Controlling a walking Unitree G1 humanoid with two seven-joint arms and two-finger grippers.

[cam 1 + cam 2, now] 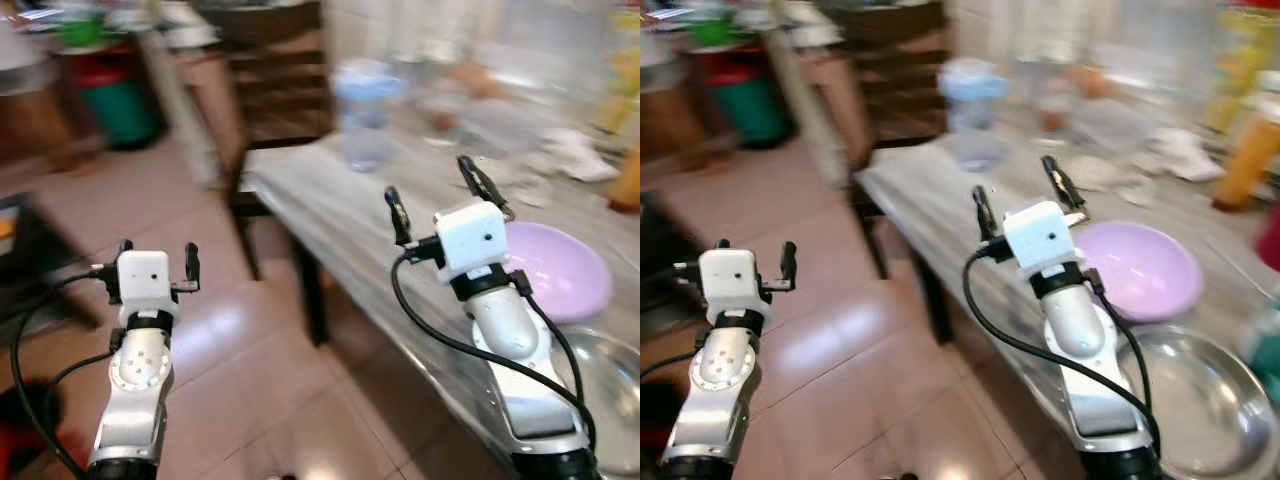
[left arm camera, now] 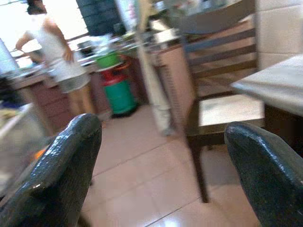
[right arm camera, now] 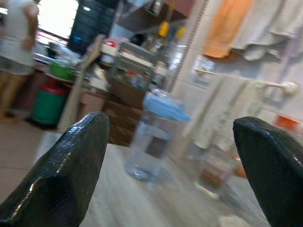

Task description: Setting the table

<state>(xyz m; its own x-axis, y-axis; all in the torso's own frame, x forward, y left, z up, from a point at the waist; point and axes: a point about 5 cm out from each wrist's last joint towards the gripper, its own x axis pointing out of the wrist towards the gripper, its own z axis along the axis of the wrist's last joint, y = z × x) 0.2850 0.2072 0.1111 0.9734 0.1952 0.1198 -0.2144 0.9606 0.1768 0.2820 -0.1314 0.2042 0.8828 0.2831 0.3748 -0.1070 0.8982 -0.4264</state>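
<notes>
A lilac plastic bowl [image 1: 560, 268] sits on the marble-topped table [image 1: 330, 200], with a steel bowl [image 1: 1210, 410] nearer me on the same table. My right gripper [image 1: 440, 200] hovers open above the table's edge, just left of the lilac bowl, holding nothing. Over the tiled floor to the left, my left gripper [image 1: 157, 262] is raised and open, also empty. A clear jar with a blue lid [image 3: 154, 137] stands at the table's far end.
A dark wooden chair [image 2: 222, 90] stands at the table's far corner. A green and red gas cylinder is by the counter at the back left, where a person [image 2: 57, 61] stands. Bottles [image 1: 1245, 150] and clutter crowd the table's far right. Open tiled floor [image 1: 250, 380] lies left of the table.
</notes>
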